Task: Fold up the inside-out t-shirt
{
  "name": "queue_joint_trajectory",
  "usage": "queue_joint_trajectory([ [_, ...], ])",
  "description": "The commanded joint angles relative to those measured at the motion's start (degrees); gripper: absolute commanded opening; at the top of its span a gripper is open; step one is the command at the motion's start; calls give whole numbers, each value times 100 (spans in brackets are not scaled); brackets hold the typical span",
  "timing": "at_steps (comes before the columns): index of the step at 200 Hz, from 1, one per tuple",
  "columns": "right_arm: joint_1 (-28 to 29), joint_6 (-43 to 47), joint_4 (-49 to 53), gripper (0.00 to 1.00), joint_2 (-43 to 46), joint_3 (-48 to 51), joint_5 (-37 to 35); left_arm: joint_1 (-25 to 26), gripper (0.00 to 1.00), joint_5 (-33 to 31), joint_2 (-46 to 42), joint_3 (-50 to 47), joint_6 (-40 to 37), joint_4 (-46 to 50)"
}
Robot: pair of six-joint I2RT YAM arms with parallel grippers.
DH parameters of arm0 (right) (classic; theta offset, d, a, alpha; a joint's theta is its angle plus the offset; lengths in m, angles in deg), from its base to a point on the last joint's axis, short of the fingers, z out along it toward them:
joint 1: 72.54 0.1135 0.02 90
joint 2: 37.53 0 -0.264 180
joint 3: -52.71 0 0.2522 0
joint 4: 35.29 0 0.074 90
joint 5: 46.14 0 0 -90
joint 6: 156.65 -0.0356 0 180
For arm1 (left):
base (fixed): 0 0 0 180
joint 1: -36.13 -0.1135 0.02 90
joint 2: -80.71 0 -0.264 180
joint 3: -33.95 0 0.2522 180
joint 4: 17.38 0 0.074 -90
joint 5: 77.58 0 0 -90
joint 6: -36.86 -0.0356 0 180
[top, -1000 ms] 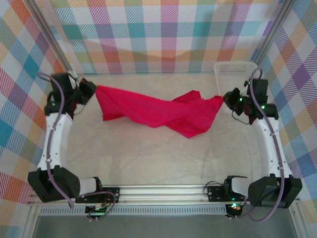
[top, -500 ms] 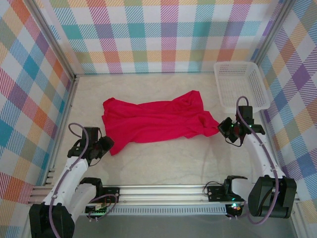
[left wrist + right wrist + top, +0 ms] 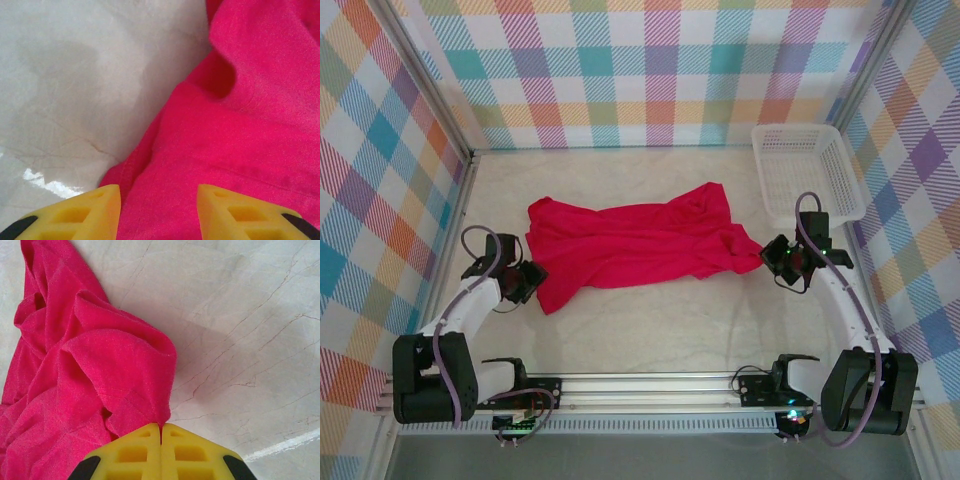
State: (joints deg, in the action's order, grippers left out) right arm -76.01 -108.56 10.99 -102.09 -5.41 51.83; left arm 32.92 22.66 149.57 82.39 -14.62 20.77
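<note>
Red, soft cloth: the t-shirt (image 3: 630, 245) lies rumpled across the middle of the worktop (image 3: 650, 330), stretched from left to right, with its folds bunched thickest toward the right end. I judge it light and limp. It will sag wherever I lift it and keep no shape of its own, so it wants two holds set well apart and drawn taut. The outer corners and the hem look like the best places, since a doubled edge gives my fingers something to bite. A pinch in the middle would only raise a tent.

My right gripper (image 3: 775, 262) is at the shirt's right tip, toward the right edge of the worktop. Its jaws are pressed fully together, with a thin fold of cloth caught between them. My left gripper (image 3: 525, 282) sits at the shirt's near left corner. Its jaws stand partway apart and hold nothing, and in the left wrist view the cloth's edge runs beneath the gap.

Checked walls (image 3: 650, 70) in many colours close the space on three sides. The worktop is pale, marble-patterned and a little glossy, so I expect the cloth to slide over it rather than catch. A white basket (image 3: 805, 165) stands in the far right corner, beyond my right gripper.
</note>
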Motion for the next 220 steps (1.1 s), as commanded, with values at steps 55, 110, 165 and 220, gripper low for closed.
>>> queue_joint_trajectory([
  [55,-52,103,27,0,57,-218,74,-101,41,-166,417,241,-115,-578],
  [110,-63,87,62,0,66,-293,66,-100,37,-167,671,259,-115,-707],
  [165,-72,91,89,0,66,-328,65,-114,34,-278,898,298,-139,-758],
  [220,-87,100,97,0,66,-370,73,-119,19,-258,942,360,-144,-779],
])
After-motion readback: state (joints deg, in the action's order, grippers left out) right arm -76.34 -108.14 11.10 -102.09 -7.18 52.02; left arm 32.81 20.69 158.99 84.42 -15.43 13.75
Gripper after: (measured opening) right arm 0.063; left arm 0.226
